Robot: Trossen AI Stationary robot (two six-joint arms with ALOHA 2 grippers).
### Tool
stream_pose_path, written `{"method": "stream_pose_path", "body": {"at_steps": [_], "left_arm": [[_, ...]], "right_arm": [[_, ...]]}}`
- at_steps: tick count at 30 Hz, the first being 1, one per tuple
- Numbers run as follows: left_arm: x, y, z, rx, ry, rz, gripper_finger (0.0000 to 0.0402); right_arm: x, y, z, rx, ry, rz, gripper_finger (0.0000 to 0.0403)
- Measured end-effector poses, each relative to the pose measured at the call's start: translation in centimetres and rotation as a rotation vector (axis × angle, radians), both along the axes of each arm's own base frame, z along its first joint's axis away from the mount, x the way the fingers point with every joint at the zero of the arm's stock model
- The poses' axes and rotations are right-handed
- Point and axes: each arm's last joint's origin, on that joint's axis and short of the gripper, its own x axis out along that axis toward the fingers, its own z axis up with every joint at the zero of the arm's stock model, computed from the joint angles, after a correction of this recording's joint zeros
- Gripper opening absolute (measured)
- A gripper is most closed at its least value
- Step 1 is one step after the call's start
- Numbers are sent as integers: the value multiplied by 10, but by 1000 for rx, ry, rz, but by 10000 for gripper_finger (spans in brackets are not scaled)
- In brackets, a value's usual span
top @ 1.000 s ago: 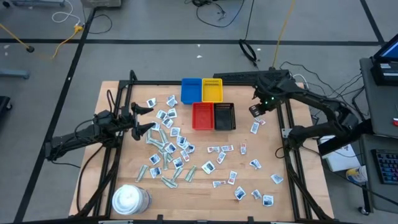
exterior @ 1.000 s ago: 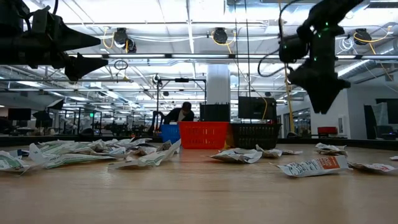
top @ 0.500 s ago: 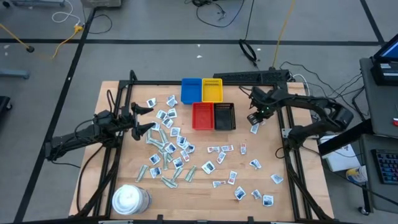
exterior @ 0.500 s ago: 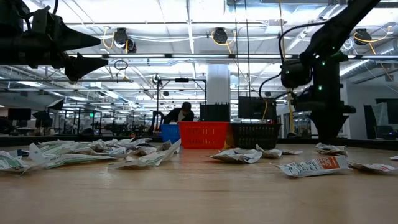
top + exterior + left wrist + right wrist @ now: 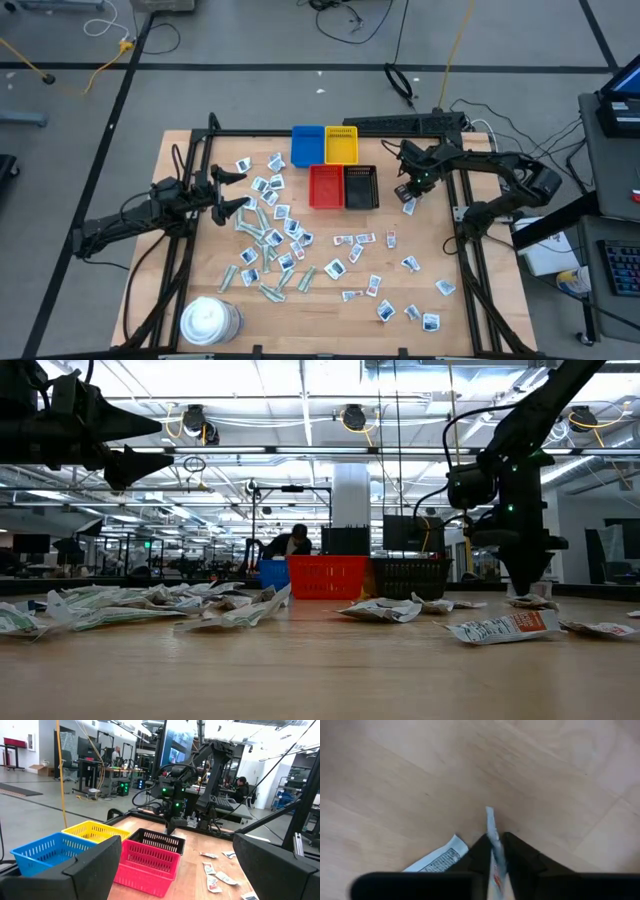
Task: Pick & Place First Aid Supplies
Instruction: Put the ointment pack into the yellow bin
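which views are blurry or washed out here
Right wrist view: wood soft and blurred, the right gripper pinching a packet edge-on. Low view: bright ceiling lights silhouette both arms. Left wrist view: near fingers out of focus. High view: evenly lit.

Wooden table (image 5: 330,310) — scattered packets (image 5: 272,240), 4 trays (image 5: 335,168), tub (image 5: 208,320).
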Motion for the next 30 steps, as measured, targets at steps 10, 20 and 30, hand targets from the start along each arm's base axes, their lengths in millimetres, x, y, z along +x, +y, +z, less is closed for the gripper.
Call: {"method": "stream_pose_path", "body": {"at_steps": [10, 20, 30], "left_arm": [[0, 0, 0, 0, 1, 0, 390], [0, 0, 0, 0, 0, 0, 390], [0, 0, 0, 0, 0, 0, 390]], "right_arm": [[-8, 0, 28, 12, 19, -26, 3], [-10, 2, 74, 108, 115, 0, 2], [-3, -5, 115, 75, 80, 37, 1]]}}
